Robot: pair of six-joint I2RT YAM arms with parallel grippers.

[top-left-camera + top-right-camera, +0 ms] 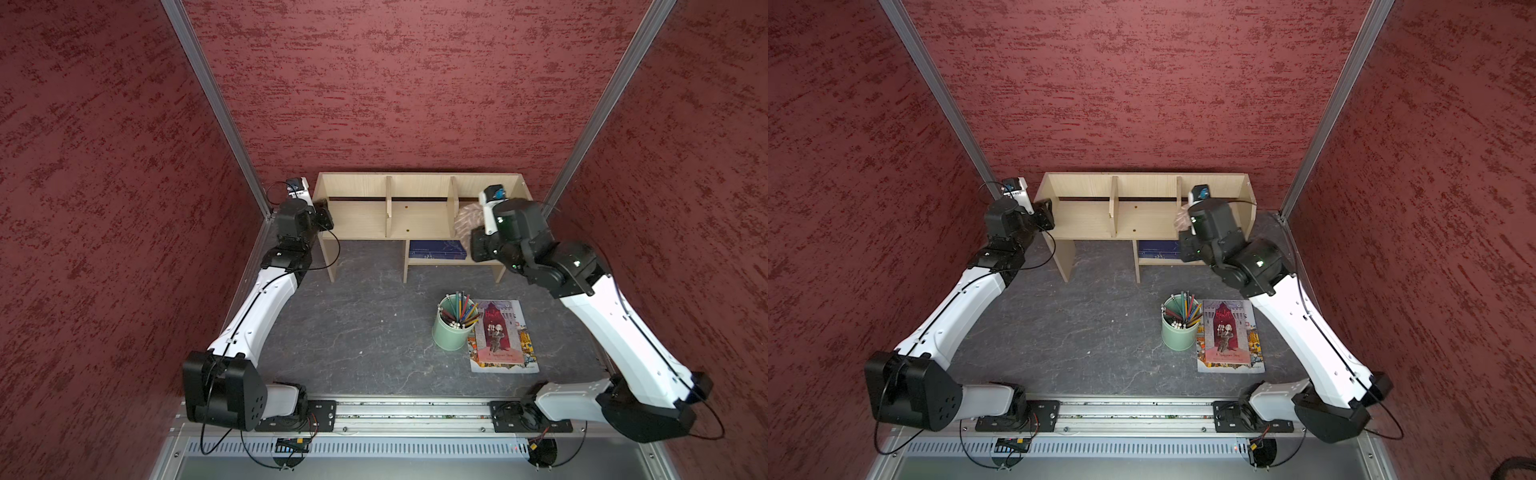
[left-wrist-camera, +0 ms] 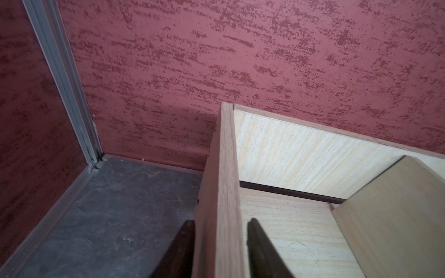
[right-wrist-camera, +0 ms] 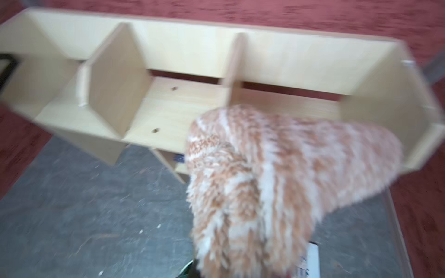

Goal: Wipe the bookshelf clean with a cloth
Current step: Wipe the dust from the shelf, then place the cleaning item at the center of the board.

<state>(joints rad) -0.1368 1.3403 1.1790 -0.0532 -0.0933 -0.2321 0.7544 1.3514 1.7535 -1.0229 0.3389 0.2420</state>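
- Left wrist view: the left gripper [image 2: 220, 221] straddles the bookshelf's left side panel [image 2: 221, 168]. One of its fingers [image 2: 260, 252] is inside the left bay and the other is outside the panel.
- Its jaws are partly spread. The inner finger sits just clear of the wood and the outer one is right against it, so nothing is clamped.
- In both top views the bookshelf [image 1: 415, 187] stands on the table [image 1: 353, 332] against the back wall. Two upright dividers [image 1: 388, 208] split its top into three bays.
- The left and middle bays hold nothing, apart from two small dark spots [image 1: 406, 205] on the middle board.
- A blue book [image 1: 436, 248] lies flat on the small lower shelf, under the right half.
- A green cup [image 1: 453, 328] of pencils stands on the table in front of the shelf, well apart from it.
- The cloth [image 1: 465, 220] is bunched in the right bay, just beside the right divider and near the front edge. I cannot tell whether it touches the board.
- The right wrist view is blurred, but it shows the cloth fanning out from the right gripper [image 1: 473, 237], whose jaws are closed on it.
- A magazine [image 1: 503, 336] lies flat just right of the cup, which overlaps its edge.
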